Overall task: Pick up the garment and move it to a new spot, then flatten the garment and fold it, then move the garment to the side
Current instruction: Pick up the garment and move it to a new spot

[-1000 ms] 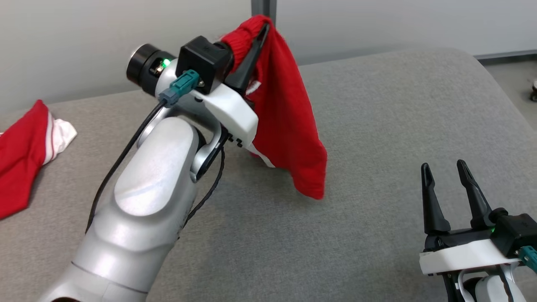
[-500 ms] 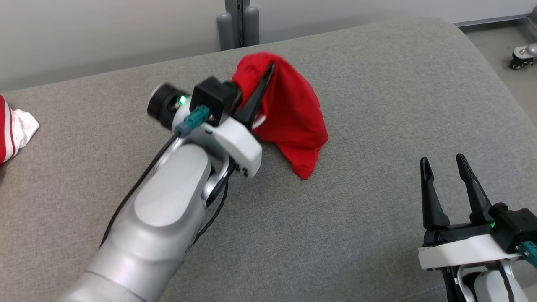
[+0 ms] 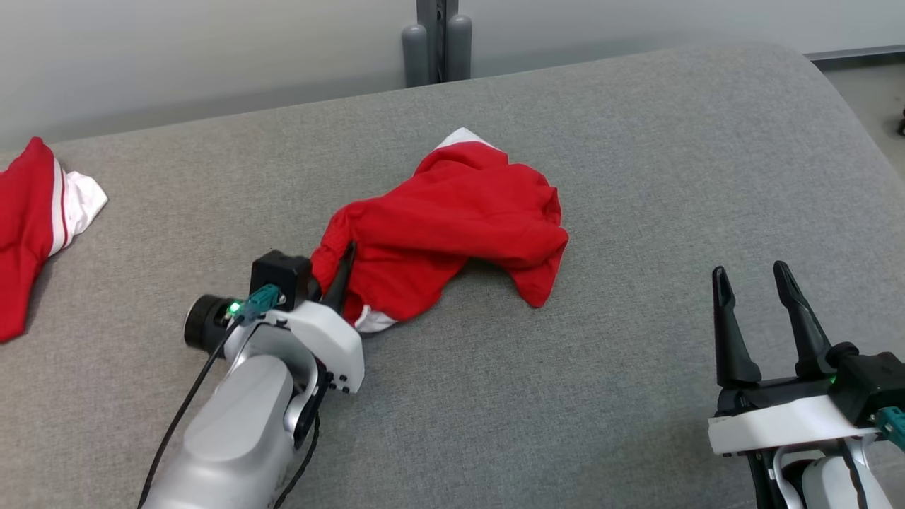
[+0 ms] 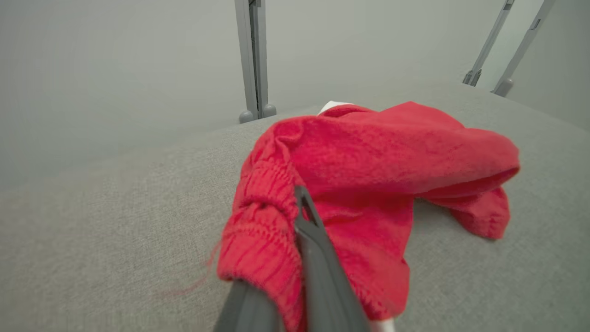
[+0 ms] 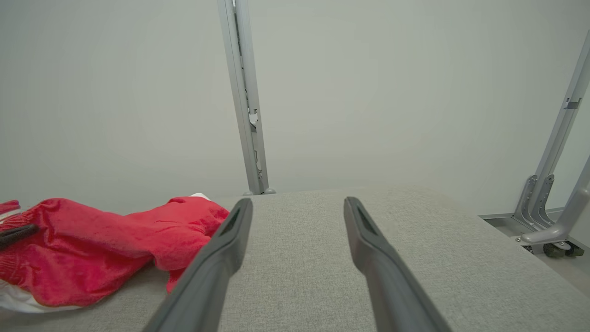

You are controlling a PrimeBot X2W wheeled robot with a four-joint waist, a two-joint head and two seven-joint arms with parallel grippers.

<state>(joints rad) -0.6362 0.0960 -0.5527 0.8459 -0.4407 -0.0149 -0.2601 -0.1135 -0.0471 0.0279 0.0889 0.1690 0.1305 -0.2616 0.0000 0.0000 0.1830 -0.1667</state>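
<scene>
One red garment [image 3: 452,219] on grey cushion [image 3: 636,177], its waistband in left gripper [image 3: 345,256]

Left pincer [image 3: 344,263] — one finger hidden inside the garment [image 3: 459,219].

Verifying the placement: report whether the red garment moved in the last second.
Yes. The red garment dropped from hanging up by the grey post to lying on the cushion below it, left gripper shut on its waistband.

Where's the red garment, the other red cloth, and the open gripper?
red garment [image 3: 452,219]: head view, middle of its crumpled body.
other red cloth [image 3: 25,212]: head view, its red panel.
right gripper [image 3: 749,271]: head view, between its fingertips.
</scene>
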